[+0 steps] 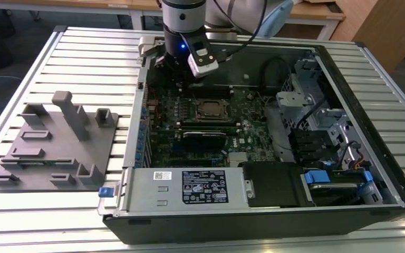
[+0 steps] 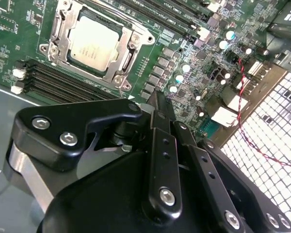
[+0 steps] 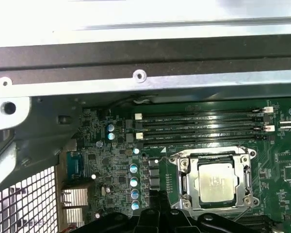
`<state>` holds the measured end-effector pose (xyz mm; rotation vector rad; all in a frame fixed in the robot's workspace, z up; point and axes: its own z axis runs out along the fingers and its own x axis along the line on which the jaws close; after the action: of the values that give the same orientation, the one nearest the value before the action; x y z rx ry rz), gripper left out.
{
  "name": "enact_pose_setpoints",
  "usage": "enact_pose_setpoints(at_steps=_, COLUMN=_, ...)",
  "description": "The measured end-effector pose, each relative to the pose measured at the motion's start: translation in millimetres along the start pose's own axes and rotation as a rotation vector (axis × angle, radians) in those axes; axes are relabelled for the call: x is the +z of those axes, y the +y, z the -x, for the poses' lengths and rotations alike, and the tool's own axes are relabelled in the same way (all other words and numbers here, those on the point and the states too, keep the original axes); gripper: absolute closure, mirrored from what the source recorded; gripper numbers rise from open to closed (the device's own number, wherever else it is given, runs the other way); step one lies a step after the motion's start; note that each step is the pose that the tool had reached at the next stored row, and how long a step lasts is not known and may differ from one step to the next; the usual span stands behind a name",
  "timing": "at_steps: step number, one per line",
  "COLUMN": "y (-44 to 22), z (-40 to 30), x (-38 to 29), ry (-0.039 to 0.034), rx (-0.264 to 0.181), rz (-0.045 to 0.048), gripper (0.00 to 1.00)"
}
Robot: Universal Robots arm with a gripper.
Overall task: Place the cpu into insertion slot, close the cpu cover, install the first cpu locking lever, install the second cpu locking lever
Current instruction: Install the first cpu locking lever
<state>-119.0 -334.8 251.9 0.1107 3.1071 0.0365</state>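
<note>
One cpu (image 3: 214, 182), likely light, rigid and fragile, sits flat in the insertion slot (image 3: 211, 159), best gripped by its edges, while the gripper (image 2: 157, 99), jaws together and empty, hovers nearby.

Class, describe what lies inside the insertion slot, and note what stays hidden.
The cpu lies inside the insertion slot, its silver top framed by the cpu cover. The slot's floor beneath the cpu is covered.

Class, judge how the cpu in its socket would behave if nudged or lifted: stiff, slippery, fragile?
The cpu looks like a stiff flat plate; its smooth metal top is probably slippery. The cpu cover frames its edges, so a nudge likely won't shift it.
</note>
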Motion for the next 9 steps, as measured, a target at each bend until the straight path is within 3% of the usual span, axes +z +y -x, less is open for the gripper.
enact_pose_setpoints(at_steps=4, y=-0.4, z=-5.3, x=1.4, ry=0.0008, rx=-0.01, rz=0.006, gripper=0.89)
enact_pose_setpoints(at_steps=6, y=-0.4, z=-5.9, x=1.7, ry=0.0018, rx=-0.02, rz=0.0188, gripper=0.89)
enact_pose_setpoints(at_steps=9, y=-0.5, z=-6.3, x=1.9, ry=0.0037, rx=-0.031, rz=0.0451, gripper=0.89)
